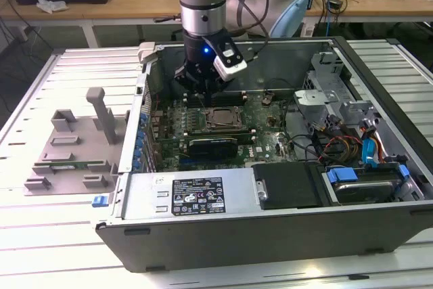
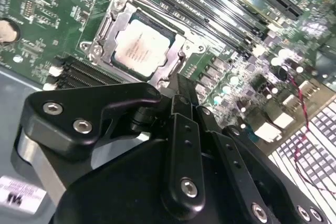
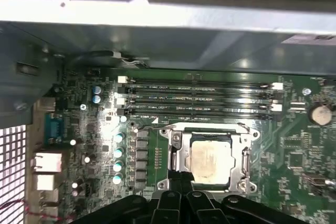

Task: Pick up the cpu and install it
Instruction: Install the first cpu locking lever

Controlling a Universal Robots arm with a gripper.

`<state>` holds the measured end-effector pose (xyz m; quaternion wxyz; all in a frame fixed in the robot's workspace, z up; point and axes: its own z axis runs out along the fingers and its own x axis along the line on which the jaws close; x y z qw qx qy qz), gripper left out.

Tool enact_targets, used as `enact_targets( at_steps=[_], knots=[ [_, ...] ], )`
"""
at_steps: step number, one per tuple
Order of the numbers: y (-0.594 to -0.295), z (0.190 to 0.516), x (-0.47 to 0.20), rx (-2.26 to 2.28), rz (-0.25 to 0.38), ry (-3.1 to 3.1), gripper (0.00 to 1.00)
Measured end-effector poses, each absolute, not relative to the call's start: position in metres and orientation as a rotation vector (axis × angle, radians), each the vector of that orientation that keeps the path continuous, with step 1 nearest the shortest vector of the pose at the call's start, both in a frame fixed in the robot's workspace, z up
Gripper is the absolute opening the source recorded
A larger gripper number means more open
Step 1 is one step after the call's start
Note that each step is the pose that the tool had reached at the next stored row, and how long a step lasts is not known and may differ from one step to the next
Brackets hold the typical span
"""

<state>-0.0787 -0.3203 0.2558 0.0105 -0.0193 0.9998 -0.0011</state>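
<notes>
1. A white-and-black label (image 1: 197,195) sits on the grey metal power supply box (image 1: 145,197) at the front of the open dark grey computer case (image 1: 270,231). Its print is too small to read. In the second wrist view, a white printed sticker (image 2: 18,192) behind the jaws is cut off at the frame edge.
2. White lettering runs beside the long black memory slots (image 3: 199,98) beyond the jaws, and faint print marks the chip's lid. Neither can be made out.
3. The black two-finger gripper (image 1: 201,89) (image 2: 178,85) (image 3: 181,178) hangs inside the case with its jaws together and nothing clamped between them.
4. The cpu (image 1: 222,118) (image 2: 142,45) (image 3: 210,161), a small flat square chip with a pale silver metal top, lies flat in the dark square socket frame (image 2: 113,22) (image 3: 176,145). It is just ahead of the jaw tips and not held.
5. The gripper's linkage hides the socket's nearest edge in both wrist views. Whether the tips touch the frame cannot be told.
6. The case holds the green motherboard (image 1: 264,123) (image 3: 294,150) under the jaws. Well to one side of them it holds a black drive with blue tabs (image 1: 365,184).
7. Outside the case, well apart from the jaws, grey plastic fixture blocks (image 1: 71,147) stand on the white slatted table (image 1: 40,235).
</notes>
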Motion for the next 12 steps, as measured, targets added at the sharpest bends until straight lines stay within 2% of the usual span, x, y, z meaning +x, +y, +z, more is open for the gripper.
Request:
enact_targets(
  at_steps=[4,12],
  knots=[
    [-0.32,0.269,-0.079,-0.06,-0.005,3.12,0.11],
    [-0.32,0.27,-0.091,-0.06,-0.007,3.117,0.11]
  ],
)
